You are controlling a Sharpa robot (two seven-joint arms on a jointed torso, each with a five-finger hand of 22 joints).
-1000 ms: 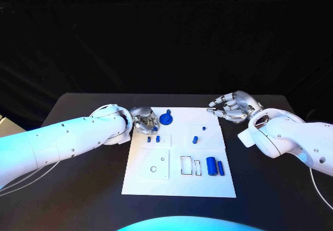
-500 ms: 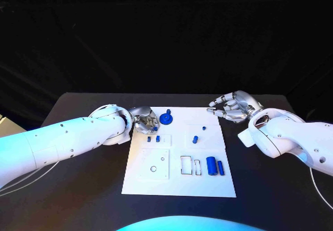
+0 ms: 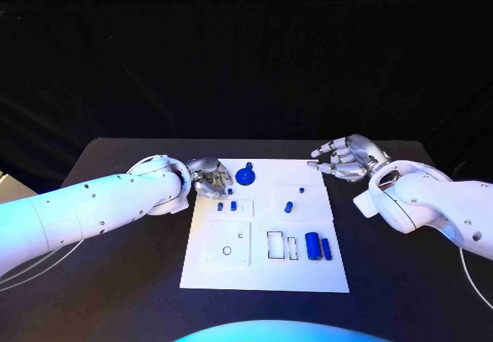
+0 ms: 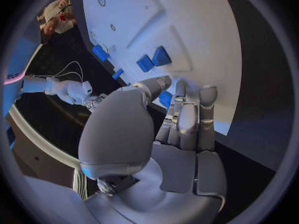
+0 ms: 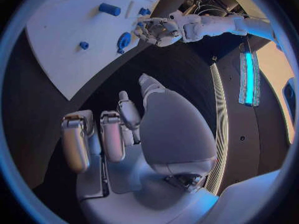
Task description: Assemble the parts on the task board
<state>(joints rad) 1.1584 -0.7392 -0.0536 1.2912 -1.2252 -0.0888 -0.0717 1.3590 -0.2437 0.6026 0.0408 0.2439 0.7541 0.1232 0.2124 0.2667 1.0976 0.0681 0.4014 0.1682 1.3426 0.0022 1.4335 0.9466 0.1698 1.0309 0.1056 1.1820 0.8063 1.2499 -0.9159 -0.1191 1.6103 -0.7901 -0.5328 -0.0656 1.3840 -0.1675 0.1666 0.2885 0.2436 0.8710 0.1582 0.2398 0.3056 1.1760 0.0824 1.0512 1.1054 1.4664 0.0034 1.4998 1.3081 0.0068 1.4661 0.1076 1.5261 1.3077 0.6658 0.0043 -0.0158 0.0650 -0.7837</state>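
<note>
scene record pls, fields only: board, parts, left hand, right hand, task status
board: white task board in the middle of the black table
parts: blue round part at far edge; several small blue pieces; two blue cylinders on the right
left hand: left hand at board's far left edge, beside the round part; grasp cannot be told
right hand: right hand off the board's far right corner, fingers apart, holding nothing
task status: parts lie loose, unassembled
</note>
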